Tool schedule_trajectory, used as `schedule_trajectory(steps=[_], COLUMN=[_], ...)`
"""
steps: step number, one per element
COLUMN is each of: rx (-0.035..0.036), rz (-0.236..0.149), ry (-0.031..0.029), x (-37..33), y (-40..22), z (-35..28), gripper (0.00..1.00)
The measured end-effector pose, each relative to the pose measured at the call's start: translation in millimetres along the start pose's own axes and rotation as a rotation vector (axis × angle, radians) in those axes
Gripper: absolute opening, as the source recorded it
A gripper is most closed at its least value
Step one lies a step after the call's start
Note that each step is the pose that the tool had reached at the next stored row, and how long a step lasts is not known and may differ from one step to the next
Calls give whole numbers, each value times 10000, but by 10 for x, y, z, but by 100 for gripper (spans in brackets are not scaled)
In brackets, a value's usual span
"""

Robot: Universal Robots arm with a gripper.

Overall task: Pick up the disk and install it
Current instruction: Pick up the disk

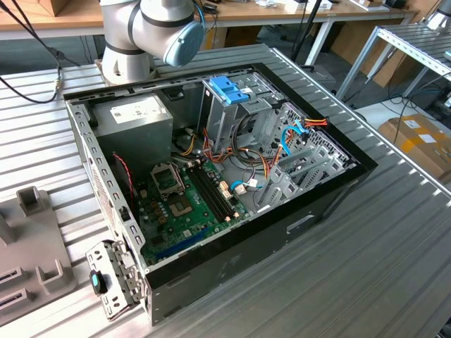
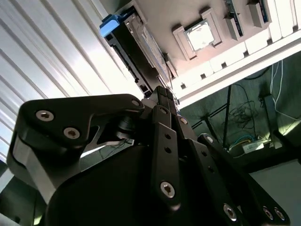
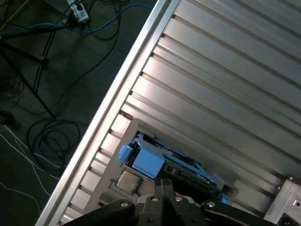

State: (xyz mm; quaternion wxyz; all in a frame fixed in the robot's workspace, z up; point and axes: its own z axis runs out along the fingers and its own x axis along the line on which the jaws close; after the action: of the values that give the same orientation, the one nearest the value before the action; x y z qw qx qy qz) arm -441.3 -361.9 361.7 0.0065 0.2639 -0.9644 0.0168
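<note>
The gripper [image 2: 162, 91] has its fingers squeezed together, holding nothing. The disk [image 2: 136, 52] sits just past the tips, its long side pointing away.

Blue-railed disk [image 3: 149, 160] on grey fixture [image 3: 123, 128]

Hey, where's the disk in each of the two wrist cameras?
First wrist view: the disk sits just beyond the gripper, beside the chip.
Second wrist view: the disk is just beyond the gripper.
Shared landmark: the chip, in both wrist views.
</note>
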Motion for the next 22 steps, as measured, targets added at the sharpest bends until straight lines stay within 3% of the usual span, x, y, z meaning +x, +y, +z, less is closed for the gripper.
schedule_trajectory(steps=[2,5,18,22], rx=[14,28,31,39], rz=[-659,-1328,-1419,-1815], ry=[-19,-38,-40,-52], x=[0,0,0,0], y=[0,0,0,0], z=[0,0,0,0], gripper=[11,11,11,11])
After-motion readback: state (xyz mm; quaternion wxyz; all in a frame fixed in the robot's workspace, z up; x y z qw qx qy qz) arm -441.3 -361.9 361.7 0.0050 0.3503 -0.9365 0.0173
